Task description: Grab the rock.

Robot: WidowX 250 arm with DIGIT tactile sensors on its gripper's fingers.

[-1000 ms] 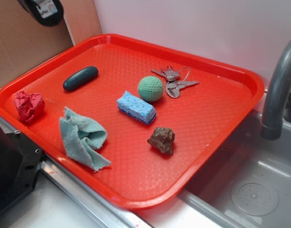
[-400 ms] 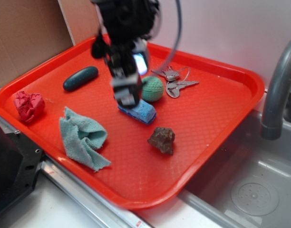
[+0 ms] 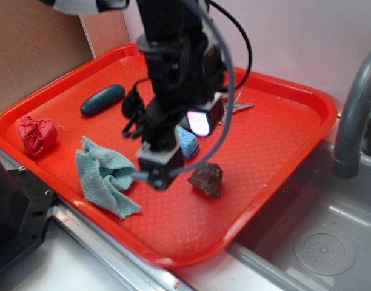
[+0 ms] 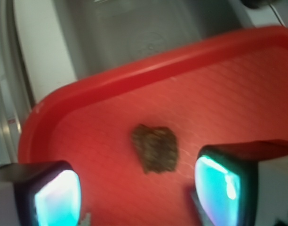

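Note:
The rock (image 3: 206,179), a lumpy brown-grey stone, lies on the red tray (image 3: 282,130) near its front right part. My gripper (image 3: 179,145) is open and hovers just left of and above the rock, over the blue sponge (image 3: 187,143). In the wrist view the rock (image 4: 155,148) lies ahead of the gripper (image 4: 137,193), a little right of centre and apart from both glowing pads (image 4: 218,184). Nothing is held.
A green cloth (image 3: 105,174), a red paper wad (image 3: 36,133) and a dark teal oblong (image 3: 102,99) lie on the tray's left. Keys (image 3: 239,107) peek out behind the arm; the green ball is mostly hidden. A faucet (image 3: 354,112) and sink (image 3: 322,245) stand right.
The arm has come in from the upper left and moved forward and right over the sponge, toward the rock. The rock has not moved.

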